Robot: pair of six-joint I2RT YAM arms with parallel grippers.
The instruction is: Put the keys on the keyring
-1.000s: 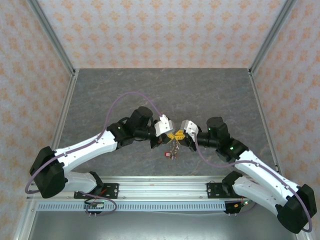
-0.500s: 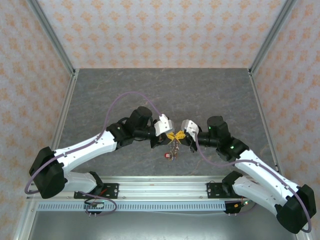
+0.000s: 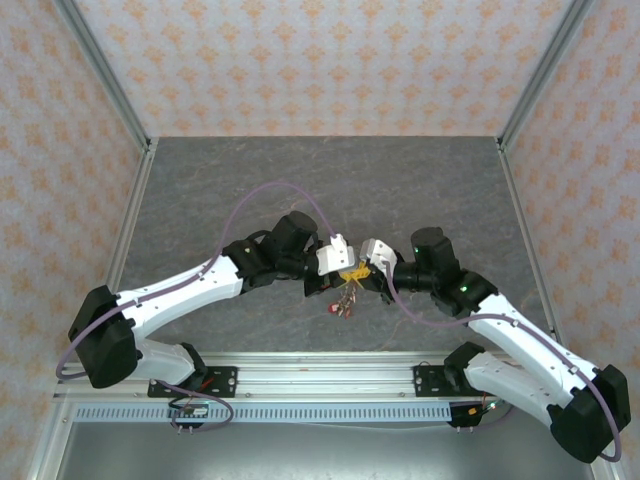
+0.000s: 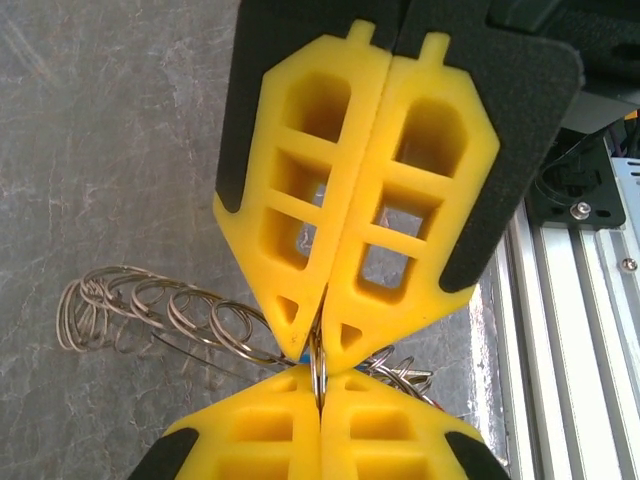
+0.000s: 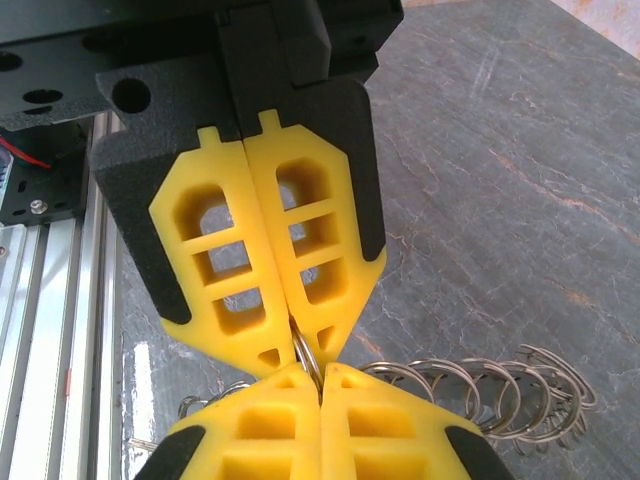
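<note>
My left gripper (image 3: pixel 346 271) and right gripper (image 3: pixel 359 273) meet tip to tip above the table's middle front. In the left wrist view my left gripper (image 4: pixel 320 340) is shut on the thin wire of the keyring (image 4: pixel 318 368), seen edge-on. The right gripper's yellow fingertips (image 4: pixel 390 415) pinch the same wire from the other side. In the right wrist view my right gripper (image 5: pixel 304 346) is shut on the keyring (image 5: pixel 309 355). A row of small wire loops (image 5: pixel 490 395) trails off it. The keys (image 3: pixel 342 299) dangle under the fingertips, with a red tag (image 3: pixel 329 307) at the lower left.
The dark grey marbled table (image 3: pixel 320 180) is walled by patterned panels at the back and sides. An aluminium rail (image 3: pixel 320 375) carrying both arm bases runs along the near edge, in front of the grippers. More wire loops (image 4: pixel 150 310) hang over the tabletop to the left.
The left gripper has moved down a little, and the yellow fingertips still sit close together. The dangling keys hang in nearly the same place.
</note>
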